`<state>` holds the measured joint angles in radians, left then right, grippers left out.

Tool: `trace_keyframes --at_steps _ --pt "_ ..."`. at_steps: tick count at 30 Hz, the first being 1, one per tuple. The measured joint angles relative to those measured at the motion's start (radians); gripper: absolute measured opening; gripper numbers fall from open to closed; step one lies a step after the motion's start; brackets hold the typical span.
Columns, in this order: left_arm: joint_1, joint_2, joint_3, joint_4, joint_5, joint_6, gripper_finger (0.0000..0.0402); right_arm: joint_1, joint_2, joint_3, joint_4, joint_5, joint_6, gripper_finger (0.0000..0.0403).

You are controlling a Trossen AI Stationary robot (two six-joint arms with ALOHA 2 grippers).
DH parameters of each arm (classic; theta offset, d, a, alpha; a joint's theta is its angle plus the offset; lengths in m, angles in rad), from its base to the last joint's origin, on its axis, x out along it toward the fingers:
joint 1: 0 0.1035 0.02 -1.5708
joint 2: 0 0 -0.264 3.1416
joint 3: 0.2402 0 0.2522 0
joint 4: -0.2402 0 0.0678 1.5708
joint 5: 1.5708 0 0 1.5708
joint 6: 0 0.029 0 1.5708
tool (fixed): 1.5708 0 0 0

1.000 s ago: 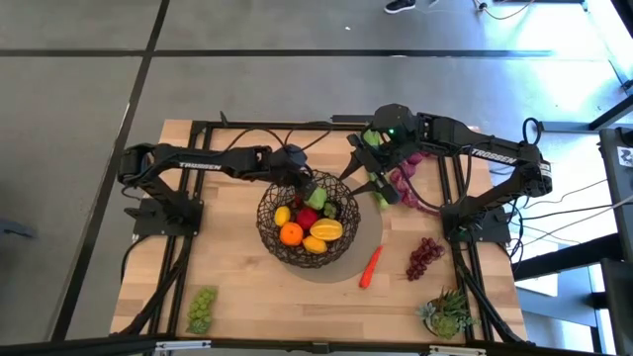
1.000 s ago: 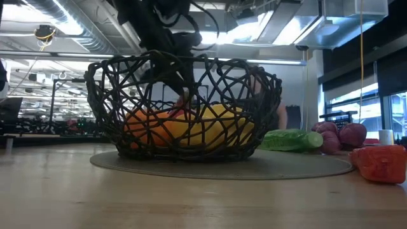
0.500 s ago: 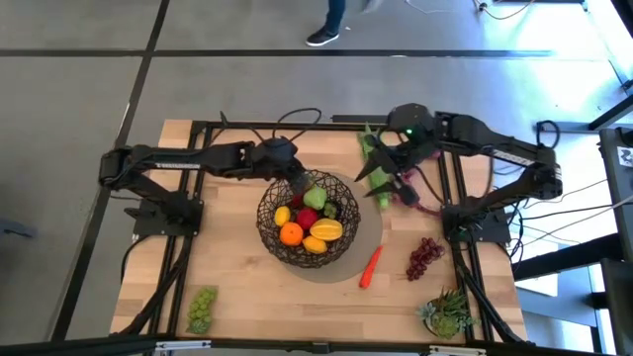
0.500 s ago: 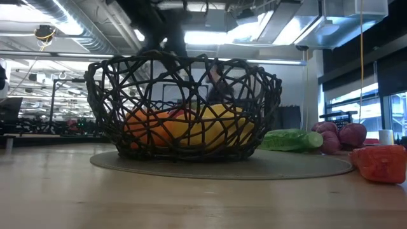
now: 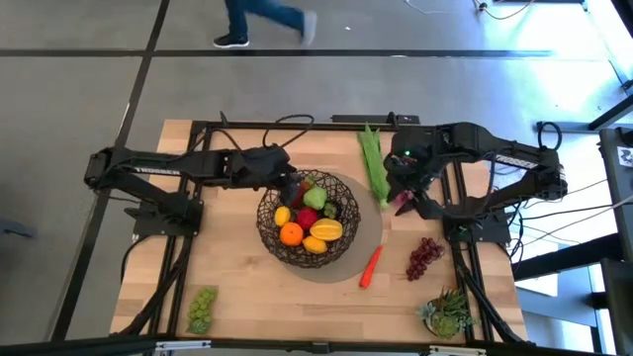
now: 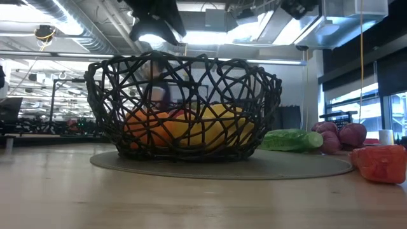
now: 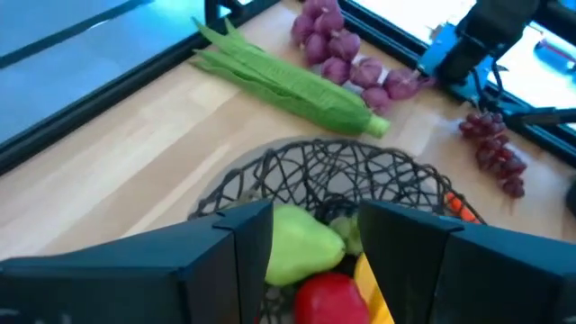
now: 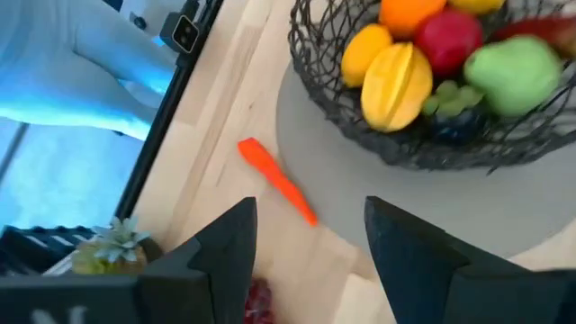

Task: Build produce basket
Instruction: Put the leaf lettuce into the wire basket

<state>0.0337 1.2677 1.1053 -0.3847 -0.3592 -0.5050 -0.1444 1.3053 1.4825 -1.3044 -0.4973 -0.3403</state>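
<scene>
The basket (image 5: pixel 309 222) sits near the middle of the table (image 5: pixel 237 287) on its grey mat (image 5: pixel 368 235), already part filled: an orange (image 5: pixel 291 234), a star fruit (image 5: pixel 323 230), a lemon (image 5: pixel 283 215), a red apple (image 5: pixel 308 218), a green fruit (image 5: pixel 316 198) and a few green grapes (image 8: pixel 447 94) lie inside. Nearest the front edge, a bunch of green grapes (image 5: pixel 202 308) at the left and a spiky potted plant (image 5: pixel 447 312) at the right stand well apart from the basket. A little farther in, a carrot (image 5: pixel 370 266) lies with its tip on the mat's edge, and purple grapes (image 5: pixel 424 256) lie to its right. Beyond the basket, the long green stalk (image 5: pixel 372 164) lies on the wood beside a purple bunch (image 7: pixel 348 54). The left gripper (image 5: pixel 289 185) hovers at the basket's far-left rim, jaws released and empty; the right gripper (image 5: pixel 407 195) hangs just right of the stalk, jaws spread, grasping nothing. I judge the job over half done, with about 5 pieces left outside.
</scene>
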Motion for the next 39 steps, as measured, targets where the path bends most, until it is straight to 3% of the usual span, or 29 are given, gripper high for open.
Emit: trace_keyframes --at_steps 6,10,13,18,21,23,26,30,35,39 --pt "-0.03 -0.009 0.0 -0.009 0.0 0.028 0.0153 0.004 0.002 -0.069 0.049 -0.004 0.078 0.02" --pt "-0.043 -0.009 0.0 -0.053 0.002 0.091 0.0153 0.038 0.003 -0.131 0.128 -0.124 0.047 0.02" --pt "-0.042 -0.009 0.0 -0.061 0.023 0.094 0.0153 0.075 0.003 -0.185 0.228 -0.127 0.051 0.02" --pt "-0.049 -0.016 0.0 -0.069 0.049 0.098 0.0153 0.138 0.003 -0.271 0.35 0.019 0.051 0.02" --pt "-0.061 -0.031 0.001 -0.072 0.048 0.117 0.0153 0.166 0.004 -0.304 0.367 0.167 0.071 0.02" --pt "-0.063 -0.026 0.0 -0.079 0.052 0.124 0.0153 0.171 0.003 -0.315 0.384 0.316 0.188 0.02" --pt "-0.065 -0.027 -0.001 -0.077 0.052 0.122 0.0153 0.163 0.003 -0.32 0.39 0.553 0.497 0.02" --pt "-0.073 -0.027 -0.001 -0.078 0.055 0.122 0.0153 0.102 0.003 -0.32 0.408 0.749 0.811 0.02" --pt "-0.073 -0.027 -0.001 -0.077 0.055 0.121 0.0153 -0.064 0.01 -0.32 0.553 0.76 1.0 0.02" --pt "-0.074 -0.027 -0.001 -0.077 0.055 0.12 0.0153 -0.242 0.041 -0.318 0.584 0.657 1.098 0.02"
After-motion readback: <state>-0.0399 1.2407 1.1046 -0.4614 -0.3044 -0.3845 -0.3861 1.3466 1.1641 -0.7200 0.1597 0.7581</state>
